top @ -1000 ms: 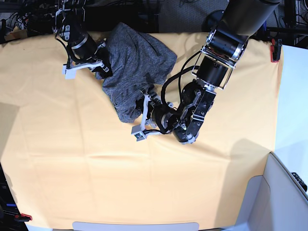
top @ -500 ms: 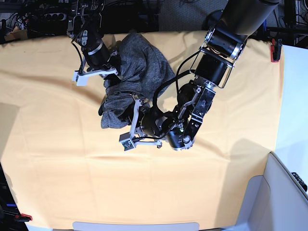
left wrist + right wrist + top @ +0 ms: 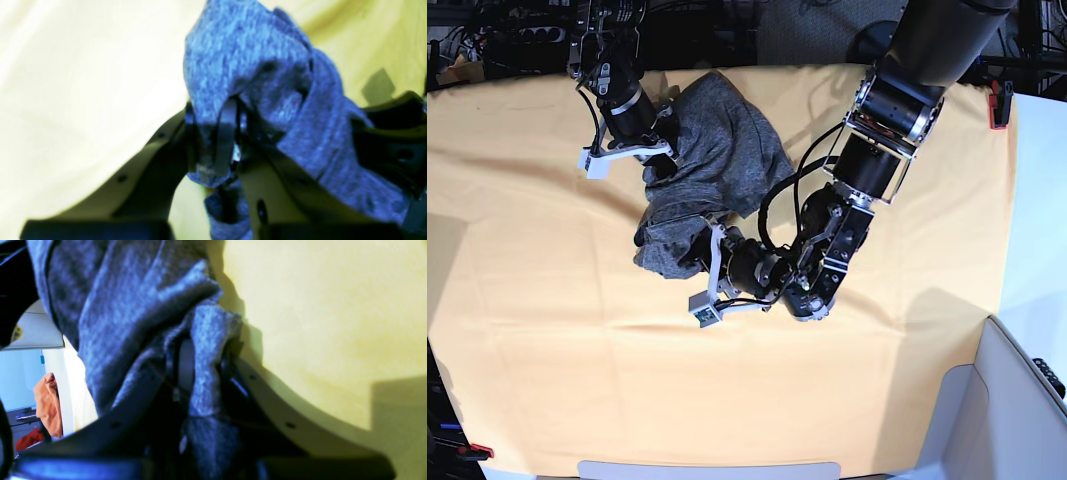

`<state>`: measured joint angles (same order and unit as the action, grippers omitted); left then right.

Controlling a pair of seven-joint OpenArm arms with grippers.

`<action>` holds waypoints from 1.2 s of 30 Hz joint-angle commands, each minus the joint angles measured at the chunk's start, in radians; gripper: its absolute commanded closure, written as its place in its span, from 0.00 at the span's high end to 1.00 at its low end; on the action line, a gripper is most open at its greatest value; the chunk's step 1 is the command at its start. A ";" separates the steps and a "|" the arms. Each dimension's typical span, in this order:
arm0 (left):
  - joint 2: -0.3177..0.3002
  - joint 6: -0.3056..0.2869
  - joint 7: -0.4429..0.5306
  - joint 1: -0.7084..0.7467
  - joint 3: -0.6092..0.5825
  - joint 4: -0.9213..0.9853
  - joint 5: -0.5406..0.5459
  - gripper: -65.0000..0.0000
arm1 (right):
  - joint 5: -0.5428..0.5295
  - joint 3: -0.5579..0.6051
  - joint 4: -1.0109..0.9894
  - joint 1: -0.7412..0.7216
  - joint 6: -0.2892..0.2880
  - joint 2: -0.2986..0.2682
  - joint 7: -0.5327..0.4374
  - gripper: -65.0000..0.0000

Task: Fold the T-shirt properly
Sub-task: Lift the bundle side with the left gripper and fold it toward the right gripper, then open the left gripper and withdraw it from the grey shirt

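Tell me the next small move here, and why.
Probably open the left hand to let go of the T-shirt. The left hand and right hand each pinch a fold, yet the shirt sits bunched in a heap on the yellow cloth.

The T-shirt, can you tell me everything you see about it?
The T-shirt is dark heathered grey, soft knit and plain. It is bunched in a crumpled heap, not flat, on the yellow-orange cloth. The left gripper pinches one fold near the heap's bottom, and the right gripper clamps another at its upper side.
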<state>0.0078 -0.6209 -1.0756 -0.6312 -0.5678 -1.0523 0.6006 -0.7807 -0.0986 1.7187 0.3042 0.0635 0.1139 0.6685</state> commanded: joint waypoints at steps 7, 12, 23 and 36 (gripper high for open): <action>0.007 0.000 0.036 -0.052 0.002 0.004 0.015 0.18 | 0.010 0.009 -0.007 0.013 0.025 0.005 0.061 0.26; 0.005 0.002 0.038 -0.052 0.009 0.004 0.015 0.39 | 0.010 0.009 0.016 0.014 0.025 0.004 0.061 0.31; -0.039 0.003 0.038 -0.085 0.015 0.002 0.015 0.42 | 0.010 0.009 0.195 0.066 0.026 -0.043 0.061 0.49; -0.111 0.002 0.027 -0.083 0.144 -0.038 0.020 0.42 | 0.017 0.009 0.307 0.111 0.028 -0.067 0.061 0.49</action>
<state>-0.0982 -0.6132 -1.0706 -0.6743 -0.4294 -1.0603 0.6044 -0.7567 -0.0921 2.0087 0.4160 0.1024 0.0456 0.7444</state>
